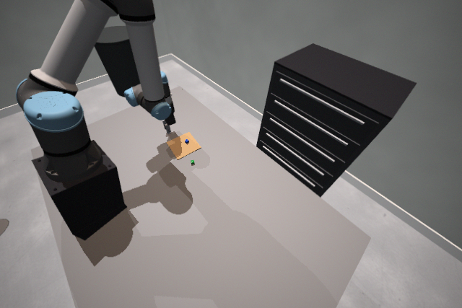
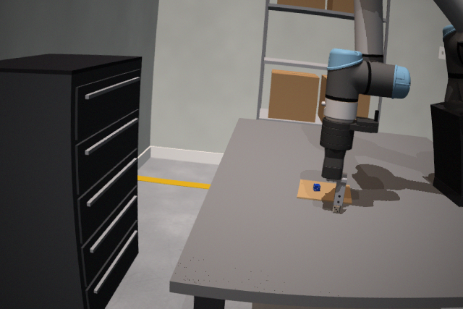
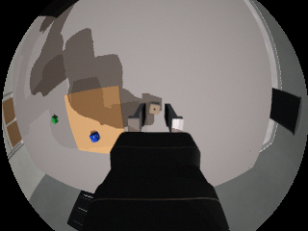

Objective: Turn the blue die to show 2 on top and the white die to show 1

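The orange mat (image 1: 192, 146) (image 2: 307, 195) (image 3: 107, 99) lies flat on the table. The blue die (image 1: 186, 141) (image 2: 316, 187) (image 3: 94, 137) rests on it; its top number is too small to read. The white die (image 2: 336, 209) (image 3: 154, 109) is on the table just beside the mat, in the arm's shadow; one dark spot shows on its top in the wrist view. It is hidden in the top view. My gripper (image 1: 168, 132) (image 3: 155, 110) is open, its fingertips low on either side of the white die. The green die (image 1: 192, 161) (image 3: 55, 119) is on the table beyond the mat's opposite side, hidden in the exterior view.
The table (image 1: 231, 244) (image 2: 261, 231) carries the arm's black base (image 1: 89, 200). A dark drawer cabinet (image 1: 317, 118) (image 2: 37, 148) stands beside the table. A black bin (image 1: 119, 62) and a shelf with cardboard boxes (image 2: 293, 96) stand beyond it.
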`<state>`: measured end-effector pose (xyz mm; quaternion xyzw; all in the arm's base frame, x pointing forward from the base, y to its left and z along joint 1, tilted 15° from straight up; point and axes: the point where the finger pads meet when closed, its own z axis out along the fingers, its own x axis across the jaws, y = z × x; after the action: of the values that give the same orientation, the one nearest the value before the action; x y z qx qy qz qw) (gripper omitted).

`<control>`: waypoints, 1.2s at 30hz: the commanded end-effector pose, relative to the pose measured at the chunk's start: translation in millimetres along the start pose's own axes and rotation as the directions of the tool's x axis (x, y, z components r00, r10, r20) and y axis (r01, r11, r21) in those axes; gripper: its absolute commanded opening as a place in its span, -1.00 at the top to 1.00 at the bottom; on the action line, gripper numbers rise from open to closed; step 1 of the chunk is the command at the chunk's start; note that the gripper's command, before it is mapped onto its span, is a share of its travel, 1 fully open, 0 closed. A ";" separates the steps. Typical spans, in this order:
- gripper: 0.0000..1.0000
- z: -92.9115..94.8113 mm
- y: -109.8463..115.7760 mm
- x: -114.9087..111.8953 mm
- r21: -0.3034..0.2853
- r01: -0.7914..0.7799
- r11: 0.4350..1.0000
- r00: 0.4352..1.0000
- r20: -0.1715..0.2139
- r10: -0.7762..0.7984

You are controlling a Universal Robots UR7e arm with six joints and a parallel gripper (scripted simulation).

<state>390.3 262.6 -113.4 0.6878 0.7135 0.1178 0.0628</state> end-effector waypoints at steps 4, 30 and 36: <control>-0.27 -0.3 0.4 0.2 -0.001 0.000 1.000 1.000 0.000 0.000; -0.27 20.9 0.4 0.2 -0.001 0.000 1.000 1.000 0.000 0.000; -0.27 21.7 0.4 0.2 -0.001 0.000 1.000 1.000 0.000 0.000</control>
<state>395.6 264.3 -133.7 0.6879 0.7135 0.1177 0.0627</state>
